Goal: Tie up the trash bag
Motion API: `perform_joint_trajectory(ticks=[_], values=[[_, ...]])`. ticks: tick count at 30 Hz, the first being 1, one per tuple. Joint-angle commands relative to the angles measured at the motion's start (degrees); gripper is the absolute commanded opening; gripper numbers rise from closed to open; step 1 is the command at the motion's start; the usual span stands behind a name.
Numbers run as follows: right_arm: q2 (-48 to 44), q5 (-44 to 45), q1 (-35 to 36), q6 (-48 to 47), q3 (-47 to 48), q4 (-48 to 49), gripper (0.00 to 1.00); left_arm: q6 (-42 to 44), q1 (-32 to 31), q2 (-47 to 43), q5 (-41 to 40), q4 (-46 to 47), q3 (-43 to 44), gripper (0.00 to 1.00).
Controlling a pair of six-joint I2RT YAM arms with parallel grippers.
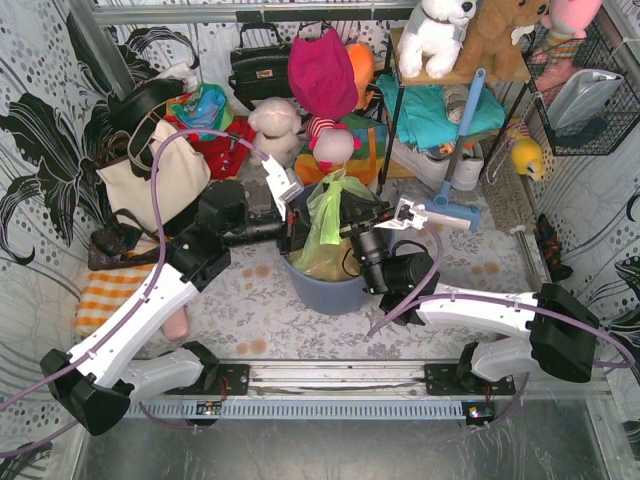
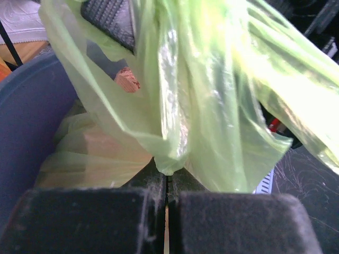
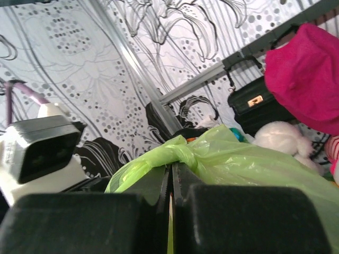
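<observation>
The left gripper (image 2: 167, 182), its padded black jaws closed to a hairline, pinches a fold of the thin, translucent light-green plastic trash bag (image 1: 325, 222). The bag stands in the middle of the table inside a round blue-grey plastic bin (image 1: 335, 292). Its top is drawn up above the rim, and crumpled tan paper (image 2: 100, 151) shows through its lower part. To the right, the right gripper (image 3: 170, 177) is likewise closed on the film, just below a knot-like twist (image 3: 180, 153) of gathered plastic; whether the twist is pulled tight cannot be told. The bag looks light, soft, crinkly and slippery, and likely to tear if yanked. The surest hold is probably the bunched plastic beside the twist, not a single thin layer.
</observation>
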Motion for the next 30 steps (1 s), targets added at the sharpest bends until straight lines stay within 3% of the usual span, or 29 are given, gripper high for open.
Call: perform_joint_trajectory(ticks=[1, 7, 12, 15, 19, 21, 30], values=[[-0.4, -7.8, 0.3, 0.0, -1.4, 8.3, 0.00, -1.3, -0.1, -0.5, 3.1, 2.6, -1.7, 0.00], [-0.8, -13.6, 0.3, -0.3, -2.3, 11.1, 0.00, -1.0, -0.1, 1.1, 4.4, 2.0, -1.8, 0.03], [-0.4, -21.6, 0.3, 0.9, -1.9, 10.9, 0.00, -1.7, -0.1, 0.9, -2.2, 2.0, -1.1, 0.11], [0.2, -25.4, 0.2, 0.8, -2.0, 11.0, 0.00, -1.6, 0.0, -0.7, -4.0, 2.7, -0.9, 0.21], [1.4, -26.5, 0.3, -0.9, -3.2, 15.2, 0.00, -1.6, -0.1, -3.5, -8.5, 2.1, -0.6, 0.44], [1.9, -27.0, 0.3, -2.1, -3.6, 17.1, 0.00, -1.6, -0.1, -5.1, -11.0, 1.6, -0.3, 0.49], [2.9, -28.1, 0.3, -8.4, -4.2, 19.2, 0.00, -3.7, -0.1, -12.1, -22.6, 1.1, 0.5, 0.55]])
